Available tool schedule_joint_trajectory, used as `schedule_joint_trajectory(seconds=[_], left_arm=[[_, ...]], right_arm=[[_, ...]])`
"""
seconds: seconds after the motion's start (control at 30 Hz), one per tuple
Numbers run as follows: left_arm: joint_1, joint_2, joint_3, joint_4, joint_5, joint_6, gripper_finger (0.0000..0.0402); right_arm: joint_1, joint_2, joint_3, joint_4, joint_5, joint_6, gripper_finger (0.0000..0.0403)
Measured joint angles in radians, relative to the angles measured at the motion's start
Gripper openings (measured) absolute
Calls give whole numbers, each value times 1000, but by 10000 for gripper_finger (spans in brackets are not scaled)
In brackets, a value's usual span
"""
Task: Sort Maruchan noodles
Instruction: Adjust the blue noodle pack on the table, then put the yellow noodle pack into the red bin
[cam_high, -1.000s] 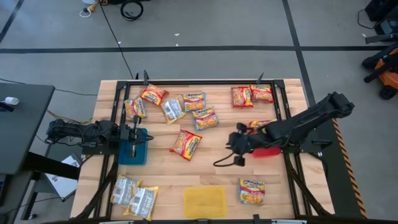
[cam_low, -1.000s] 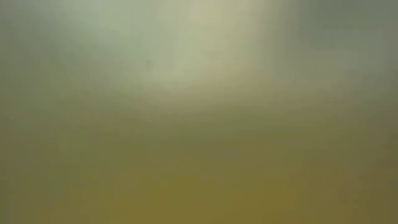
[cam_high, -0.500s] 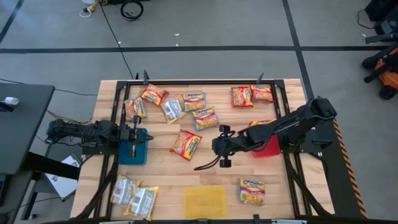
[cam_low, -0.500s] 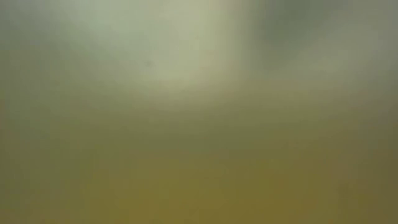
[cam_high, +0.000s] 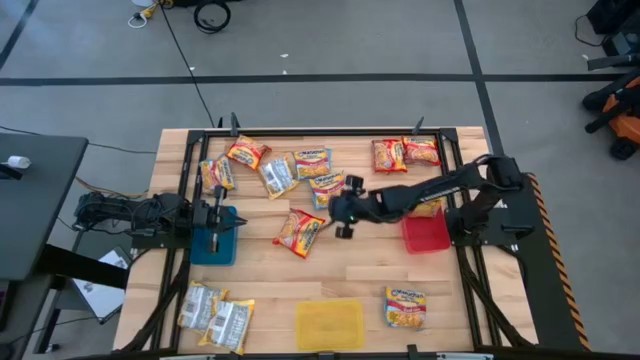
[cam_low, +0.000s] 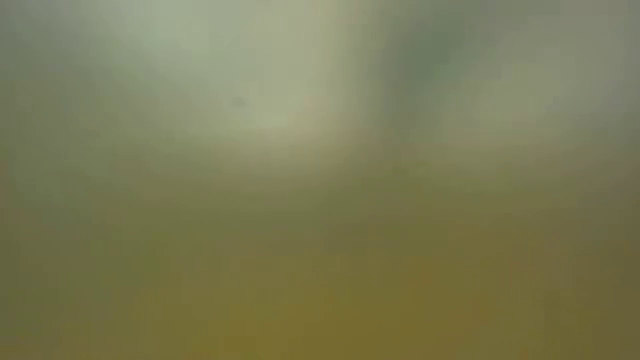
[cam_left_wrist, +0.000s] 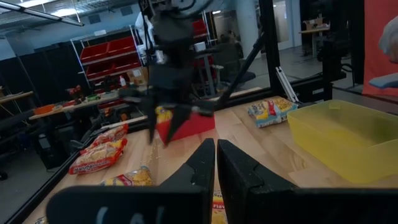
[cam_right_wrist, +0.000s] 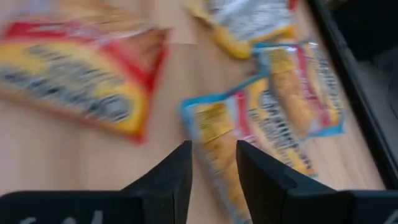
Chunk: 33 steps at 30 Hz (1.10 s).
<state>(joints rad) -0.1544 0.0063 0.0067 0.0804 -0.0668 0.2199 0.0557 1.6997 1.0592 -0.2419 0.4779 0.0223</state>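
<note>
Several Maruchan noodle packets lie flat on the wooden table. My right gripper (cam_high: 335, 212) hovers open at mid-table, slanting down, between a red-orange packet (cam_high: 300, 232) and a blue-edged packet (cam_high: 330, 188). In the right wrist view the blue-edged packet (cam_right_wrist: 273, 106) lies just beyond my fingers and the red-orange one (cam_right_wrist: 81, 81) off to one side; neither is touched. My left gripper (cam_left_wrist: 216, 163) is shut and level over the blue tray (cam_high: 213, 247) at the table's left. The low view is a blur.
A red tray (cam_high: 425, 233) stands at the right and a yellow tray (cam_high: 329, 323) at the near edge. More packets lie along the far edge (cam_high: 390, 155), at the near left (cam_high: 215, 315) and near right (cam_high: 405, 307). A black frame rims the table.
My right gripper has swept from beside the red tray toward the table's left and a little toward the far edge, sinking somewhat, and now hangs over the middle packets. The packets and trays have stayed where they were.
</note>
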Motion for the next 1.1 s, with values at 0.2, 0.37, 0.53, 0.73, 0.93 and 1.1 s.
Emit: schedule_joint_trajectory(seconds=[0.2,0.37,0.53,0.73,0.93,1.1], left_arm=[[0,0,0,-3,0,0,25],[0,0,0,-1,0,0,25],[0,0,0,-2,0,0,25],[0,0,0,0,0,0,25],[0,0,0,0,0,0,25],[0,0,0,0,0,0,25]], right_arm=[[-111,86,0,111,-41,58,131],[-152,172,0,136,-79,92,131],[-132,190,4,137,-161,145,131],[-55,78,-4,73,-403,187,130],[-17,-60,-2,24,-303,155,130],[10,-121,-9,-11,-204,112,130]])
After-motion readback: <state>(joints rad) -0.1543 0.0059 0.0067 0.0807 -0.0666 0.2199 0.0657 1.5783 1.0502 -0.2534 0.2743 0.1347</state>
